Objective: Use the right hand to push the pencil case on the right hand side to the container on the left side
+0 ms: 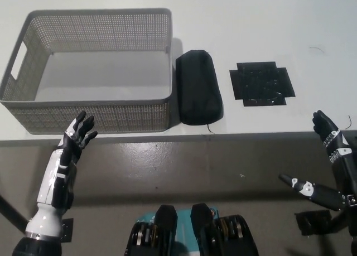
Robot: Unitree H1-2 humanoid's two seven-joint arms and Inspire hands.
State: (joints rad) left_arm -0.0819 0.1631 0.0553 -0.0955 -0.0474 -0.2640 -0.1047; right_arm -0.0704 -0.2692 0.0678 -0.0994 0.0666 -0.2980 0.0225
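Nearest to us, below the table's front edge, our white left hand (77, 134) hovers at the lower left with its fingers spread and nothing in it, and our black right hand (329, 155) hangs at the lower right, off the table, fingers splayed and holding nothing. Beyond them, on the pale, matte table (268, 22), the pencil case (198, 94) lies lengthwise front to back, its left flank just beside the container's right wall; whether the two touch we cannot tell. The case is a black, rounded pouch with a dull, fabric-like skin, and a thin bit of cord or zip pull shows at its near end. We judge it light and soft, likely to dent under a fingertip and to swivel if pressed near one end, so a push belongs on the middle of its long right side, with the flat of the fingers rather than a tip. It should slide easily on the smooth top. To its right lies a flat black cross-shaped mat (261, 84), well apart from the case. The container (89, 108) is a grey rectangular basket of perforated mesh, stiff-looking, with a rolled rim and a handle slot in its left wall; being light, it may shift if the case is pressed against it.
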